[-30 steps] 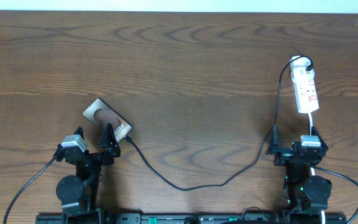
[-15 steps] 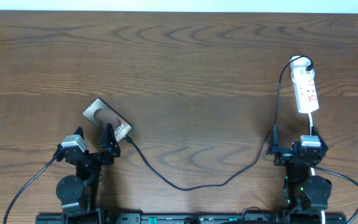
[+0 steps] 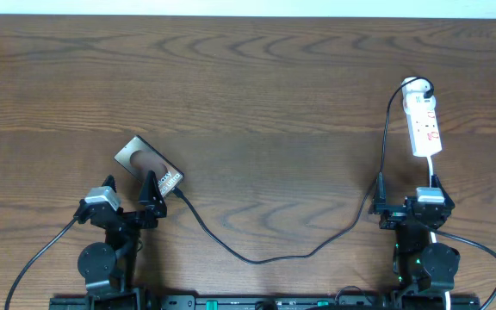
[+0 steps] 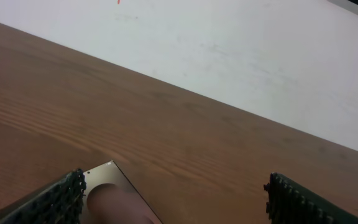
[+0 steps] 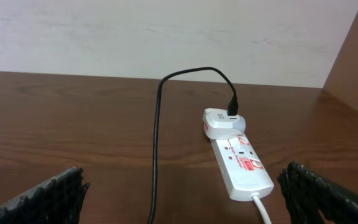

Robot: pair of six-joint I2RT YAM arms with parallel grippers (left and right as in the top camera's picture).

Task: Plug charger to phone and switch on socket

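we saw the phone (image 3: 149, 167) lying flat on the table (image 3: 265, 103), in the near left part, turned at an angle to the edges. the left gripper (image 3: 130, 186) stood just on the near side of it, the jaws wide apart and holding nothing. in the left wrist view only one corner of the phone (image 4: 114, 193) showed, low between the two fingers of the left gripper (image 4: 176, 186).

the socket (image 3: 424, 127) lay close to the right edge, its long side pointing from near to far. a white adapter (image 3: 415, 87) sat in its far end, and the charger (image 3: 257, 257) came out of this adapter, ran toward the near edge, then curved left across the table to the near right corner of the phone. we could not tell if the plug tip was inside the phone or only touching it.

the right gripper (image 3: 406, 194) was on the near side of the socket, apart from it, with the jaws also wide and empty. its wrist view showed the socket (image 5: 241, 165), the adapter (image 5: 219, 122) and the charger (image 5: 157, 124) ahead of the right gripper (image 5: 182, 177). the white cord (image 3: 431, 165) of the socket went toward the near edge.
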